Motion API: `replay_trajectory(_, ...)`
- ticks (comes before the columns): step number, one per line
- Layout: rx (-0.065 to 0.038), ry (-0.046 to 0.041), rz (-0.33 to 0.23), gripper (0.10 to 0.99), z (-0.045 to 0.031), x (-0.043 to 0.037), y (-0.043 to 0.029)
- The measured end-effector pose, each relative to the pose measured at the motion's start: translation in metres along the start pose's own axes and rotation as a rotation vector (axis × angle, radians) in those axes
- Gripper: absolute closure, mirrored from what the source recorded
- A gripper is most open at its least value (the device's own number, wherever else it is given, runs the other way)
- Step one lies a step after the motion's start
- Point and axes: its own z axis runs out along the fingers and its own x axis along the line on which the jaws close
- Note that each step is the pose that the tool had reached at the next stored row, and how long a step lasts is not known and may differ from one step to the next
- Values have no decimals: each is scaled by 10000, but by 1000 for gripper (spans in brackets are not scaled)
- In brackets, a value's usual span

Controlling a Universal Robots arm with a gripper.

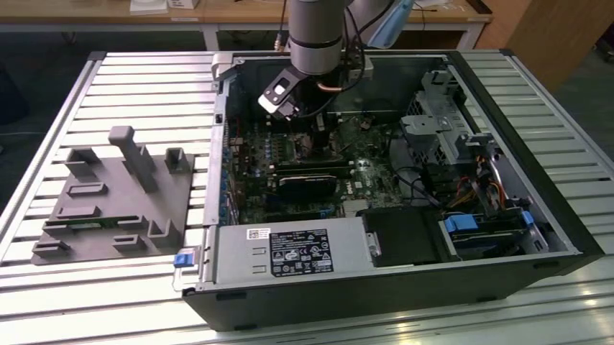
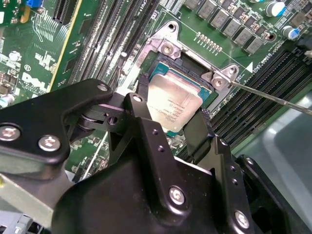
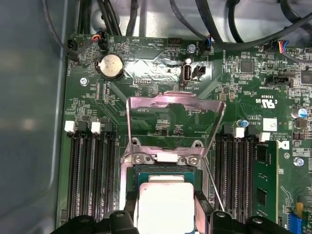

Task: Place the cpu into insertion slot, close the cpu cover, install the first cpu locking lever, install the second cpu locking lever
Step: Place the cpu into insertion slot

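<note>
The cpu sits squarely over the insertion slot, silvery top up, with the slot's dark rim showing along one edge. Whether it is fully seated or a hair above the contacts cannot be told. The fingers stand open at two opposite edges of the chip. In the second wrist view the gripper straddles the cpu with one finger on each side.

The cpu cover stands raised on its hinge side, and green board shows through its window. The slot is therefore open from above, which is why the chip can go in at all. A thin locking lever slants free beside the socket, unlatched, as it must be while the cover is up.

Black memory slots flank the socket on both sides. In the exterior view the arm reaches down into the open computer case, which lies on a slatted tabletop. A grey fixture tray lies on the exterior view's left.
</note>
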Motion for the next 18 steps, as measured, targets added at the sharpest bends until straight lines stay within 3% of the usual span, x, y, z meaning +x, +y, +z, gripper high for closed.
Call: replay_trajectory(18, 6, -12, 146, 545, 64, 2, -4)
